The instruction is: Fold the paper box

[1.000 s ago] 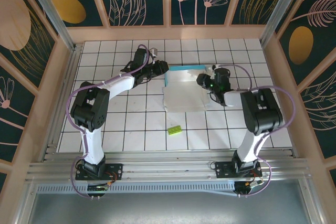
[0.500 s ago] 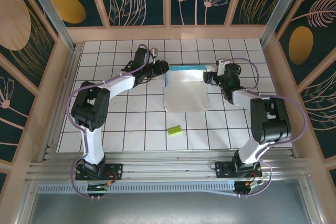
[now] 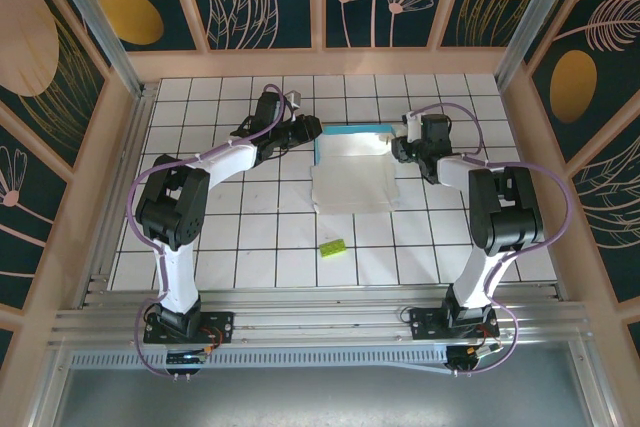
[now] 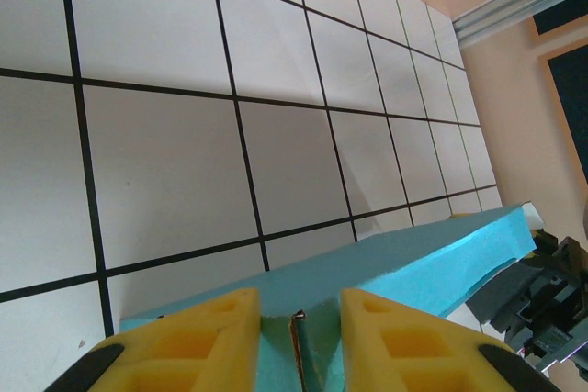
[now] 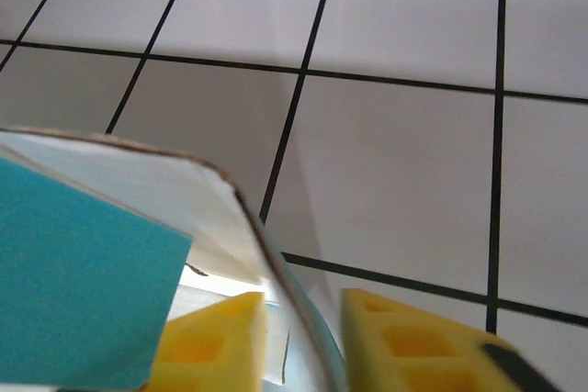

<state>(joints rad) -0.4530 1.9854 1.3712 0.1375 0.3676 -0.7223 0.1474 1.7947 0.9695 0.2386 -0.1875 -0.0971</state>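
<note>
The paper box (image 3: 350, 175) lies mid-table, pale grey-white inside, with teal walls raised along its far and left edges. My left gripper (image 3: 312, 132) is at the far-left corner. In the left wrist view its yellow fingers (image 4: 197, 337) are part open around the teal corner fold (image 4: 308, 341), and the teal far wall (image 4: 432, 259) runs off to the right. My right gripper (image 3: 397, 147) is at the far-right corner. In the right wrist view a curved white flap (image 5: 165, 195) with a teal inner panel (image 5: 73, 291) passes between its yellow fingers (image 5: 404, 341), which pinch it.
A tiny lime-green block (image 3: 332, 246) lies on the white tiled table (image 3: 250, 247) in front of the box. Wooden walls (image 3: 320, 62) close the table on three sides, near the far edge of the box. A metal rail (image 3: 300, 322) runs along the near edge.
The right gripper left the box's right side, swung out and back to the far-right corner, and closed on the flap there. The left arm and box have not moved.
</note>
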